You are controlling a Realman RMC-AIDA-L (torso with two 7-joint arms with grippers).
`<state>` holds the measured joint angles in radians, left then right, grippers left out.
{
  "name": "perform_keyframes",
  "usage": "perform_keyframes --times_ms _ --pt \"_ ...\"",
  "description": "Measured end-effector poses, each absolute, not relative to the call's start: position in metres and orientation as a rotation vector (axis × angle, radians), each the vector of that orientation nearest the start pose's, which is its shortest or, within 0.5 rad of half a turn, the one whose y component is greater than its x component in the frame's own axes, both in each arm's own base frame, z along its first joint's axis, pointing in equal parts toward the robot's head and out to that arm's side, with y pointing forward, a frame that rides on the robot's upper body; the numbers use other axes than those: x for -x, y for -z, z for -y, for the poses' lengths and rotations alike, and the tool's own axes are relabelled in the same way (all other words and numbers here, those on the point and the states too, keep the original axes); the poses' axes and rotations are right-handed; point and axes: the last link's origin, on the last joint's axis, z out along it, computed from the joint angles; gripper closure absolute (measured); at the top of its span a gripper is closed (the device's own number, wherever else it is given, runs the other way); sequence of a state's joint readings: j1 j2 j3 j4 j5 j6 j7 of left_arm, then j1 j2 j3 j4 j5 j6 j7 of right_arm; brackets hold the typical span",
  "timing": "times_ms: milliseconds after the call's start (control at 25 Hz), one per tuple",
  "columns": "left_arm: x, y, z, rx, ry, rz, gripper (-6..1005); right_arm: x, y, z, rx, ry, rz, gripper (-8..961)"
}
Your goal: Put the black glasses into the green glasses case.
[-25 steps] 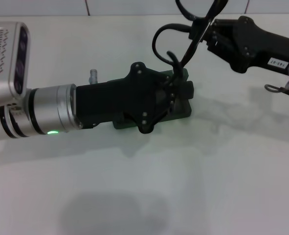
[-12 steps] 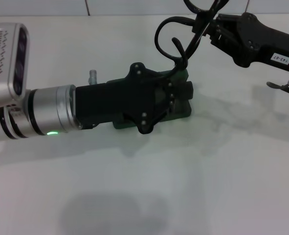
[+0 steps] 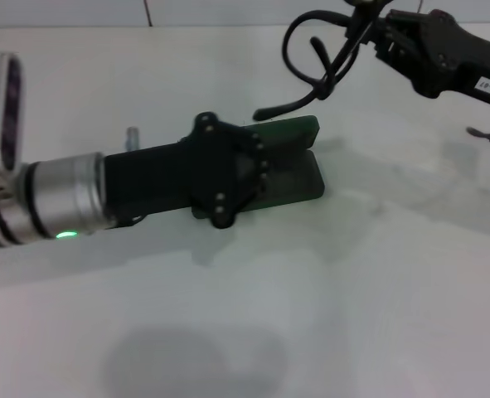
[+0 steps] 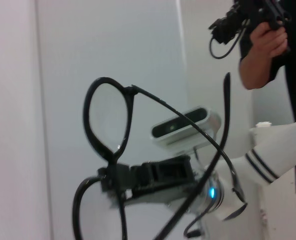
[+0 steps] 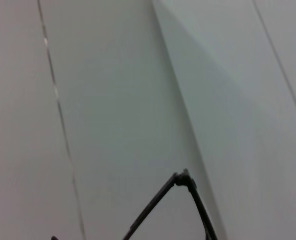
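black glasses (image 3: 323,62) hang in the air at the far right of the table (image 3: 352,274), held by the right gripper (image 3: 375,31), which is clenched on the frame near the bridge; one temple arm trails down and ends just above the case's raised lid. compared with a second ago the glasses sit higher and farther right, and no longer overlap the case's right end. right arm has drawn back toward the upper right corner of the head view.

green glasses case (image 3: 298,162) lies open on the table, lid standing at the far side, tray toward the near side. more of it shows now: left gripper (image 3: 228,170) and its black wrist have slid left, uncovering the right half of lid and tray. left gripper covers the case's left part; cannot tell whether its fingers are parted or closed.

left wrist view: the glasses (image 4: 112,145) from below, one lens ring clear, right gripper's body behind them. a person's hand (image 4: 260,55) shows far off, gripping a black device.
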<state>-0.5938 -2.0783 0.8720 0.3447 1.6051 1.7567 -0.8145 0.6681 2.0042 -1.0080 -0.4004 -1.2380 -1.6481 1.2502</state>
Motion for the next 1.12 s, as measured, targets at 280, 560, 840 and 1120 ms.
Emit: perform_keyframes --times_ms 280,560,840,1120 --pt "0.231 0.01 -0.292 2.68 1.201 0.016 985 -0.194 -0.025 -0.367 2.494 -1.346 -0.465 914" --pt "0.22 0.007 -0.29 2.715 1.267 -0.041 984 -0.198 -0.018 -0.365 2.537 -1.286 -0.479 913" --pt "0.201 0.018 -0.294 2.759 1.312 -0.09 984 -0.197 -0.003 -0.365 2.58 -1.219 -0.493 913" --pt "0.19 0.025 -0.297 2.776 1.321 -0.113 983 -0.192 0.006 -0.365 2.626 -1.183 -0.48 912"
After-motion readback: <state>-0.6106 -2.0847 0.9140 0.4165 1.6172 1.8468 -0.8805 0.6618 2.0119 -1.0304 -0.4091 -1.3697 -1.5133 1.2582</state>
